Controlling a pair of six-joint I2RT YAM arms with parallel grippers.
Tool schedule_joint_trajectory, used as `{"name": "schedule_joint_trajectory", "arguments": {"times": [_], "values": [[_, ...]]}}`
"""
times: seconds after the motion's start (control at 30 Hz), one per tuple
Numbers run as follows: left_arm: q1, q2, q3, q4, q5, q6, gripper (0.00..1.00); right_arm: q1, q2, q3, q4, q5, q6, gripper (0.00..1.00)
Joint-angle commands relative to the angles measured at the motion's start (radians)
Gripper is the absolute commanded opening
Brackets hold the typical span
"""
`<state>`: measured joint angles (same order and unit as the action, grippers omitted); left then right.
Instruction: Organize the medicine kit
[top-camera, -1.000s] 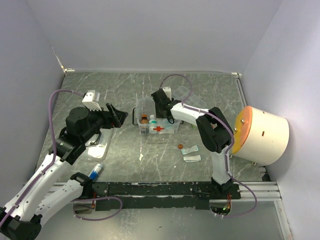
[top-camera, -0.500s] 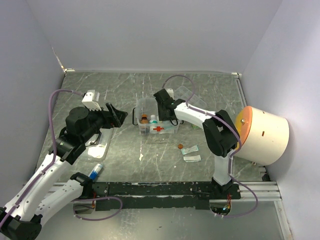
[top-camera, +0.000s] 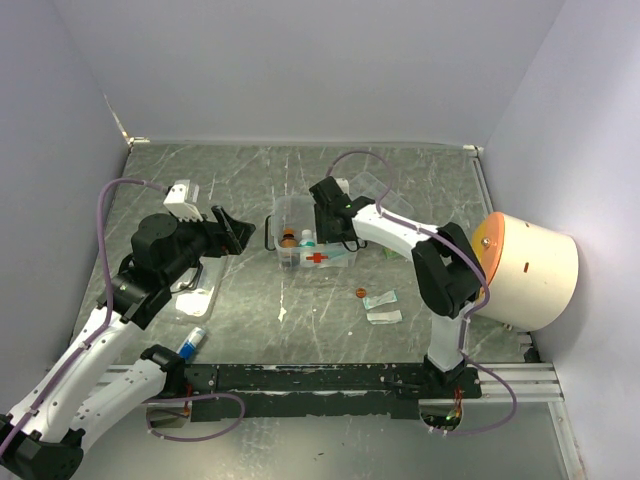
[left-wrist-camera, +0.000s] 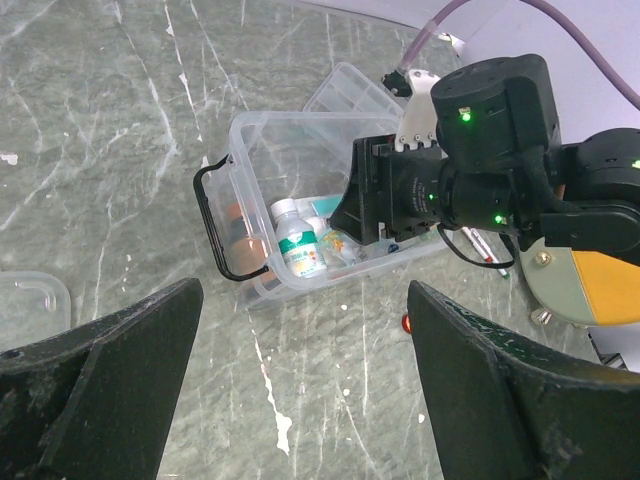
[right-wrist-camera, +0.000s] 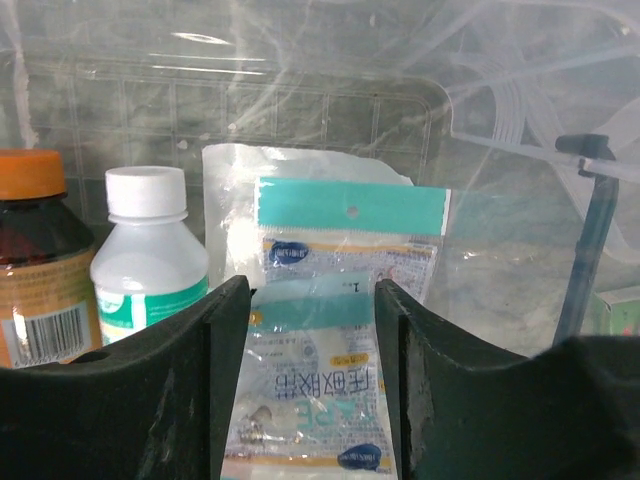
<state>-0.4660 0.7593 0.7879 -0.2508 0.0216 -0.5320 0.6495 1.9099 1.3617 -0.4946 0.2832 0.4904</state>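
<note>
The medicine kit (top-camera: 318, 258), a clear box with a red cross and black handles, stands mid-table; it also shows in the left wrist view (left-wrist-camera: 262, 140). Inside are a brown bottle with an orange cap (right-wrist-camera: 35, 260), a white bottle (right-wrist-camera: 150, 262) and a teal-and-white sachet (right-wrist-camera: 330, 230). My right gripper (top-camera: 333, 228) reaches down into the kit. In its wrist view the right gripper (right-wrist-camera: 310, 290) is open, and the sachet lies just beyond the gap. My left gripper (top-camera: 240, 232) is open and empty above the table, left of the kit, as its wrist view shows (left-wrist-camera: 300, 380).
A small orange object (top-camera: 361, 293) and two sachets (top-camera: 380, 299) (top-camera: 384, 317) lie in front of the kit. A clear lid (top-camera: 195, 297) and a blue-white tube (top-camera: 192, 343) lie at the left. A compartmented tray (top-camera: 367, 184) is behind the kit. A white drum (top-camera: 530, 270) stands at the right.
My right arm's elbow has swung a little to the right while its gripper stays in the kit. The left arm has not moved.
</note>
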Motion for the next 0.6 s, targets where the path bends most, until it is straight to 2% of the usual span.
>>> {"name": "schedule_joint_trajectory", "arguments": {"times": [0.0, 0.27, 0.57], "values": [[0.009, -0.008, 0.007, 0.026, -0.015, -0.003, 0.94, 0.002, -0.049, 0.031, -0.064, -0.023, -0.001, 0.52], [0.009, -0.008, 0.006, 0.027, -0.014, -0.005, 0.94, 0.001, -0.064, 0.028, -0.100, -0.066, -0.021, 0.47], [0.010, -0.014, 0.005, 0.025, -0.019, -0.005, 0.94, -0.003, 0.037, 0.077, -0.172, -0.068, -0.079, 0.34]]}}
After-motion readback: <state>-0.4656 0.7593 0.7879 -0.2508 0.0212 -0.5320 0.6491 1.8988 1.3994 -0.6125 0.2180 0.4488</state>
